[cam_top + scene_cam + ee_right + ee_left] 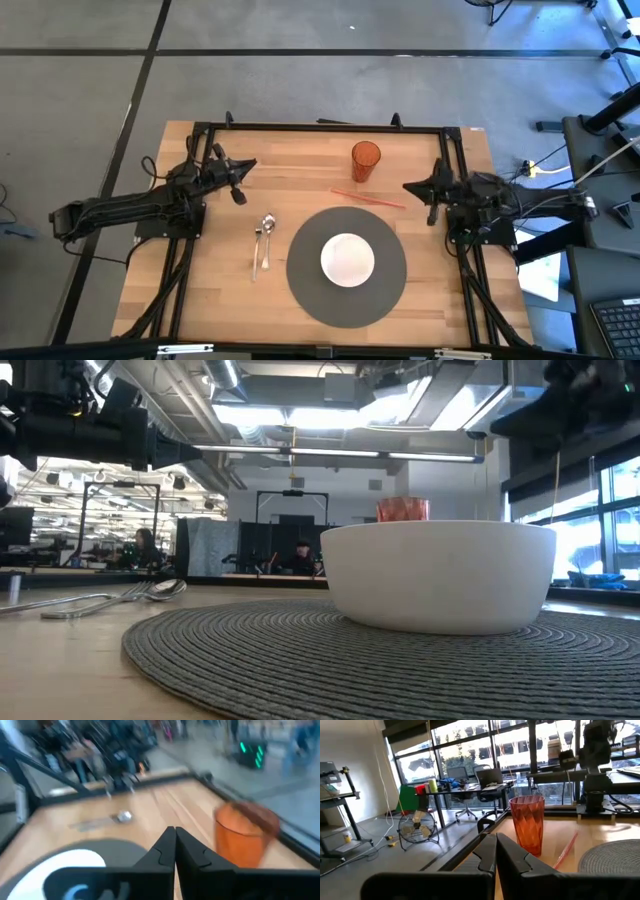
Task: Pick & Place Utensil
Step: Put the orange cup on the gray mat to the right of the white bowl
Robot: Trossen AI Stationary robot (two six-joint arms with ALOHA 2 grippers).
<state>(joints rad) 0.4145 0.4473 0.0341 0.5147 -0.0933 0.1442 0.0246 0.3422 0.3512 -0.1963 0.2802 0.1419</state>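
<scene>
A metal spoon (267, 226) and fork (258, 248) lie side by side on the wooden table, left of the round grey placemat (300, 275); both utensils (110, 598) also show in the low view. A white bowl (347, 259) sits on the mat. My left gripper (240, 181) hovers shut above the table's far left part, beyond the spoon. My right gripper (418, 187) is shut too, right of the mat's far edge. Neither touches anything. The left wrist view shows the shut fingers (496, 851), the right wrist view the other pair (174, 843).
An orange faceted cup (365, 161) stands at the table's far middle, with a thin red straw (368, 198) lying on the wood near it. Black frame rails (320, 127) border the table. Bare wood lies between the utensils and the left arm.
</scene>
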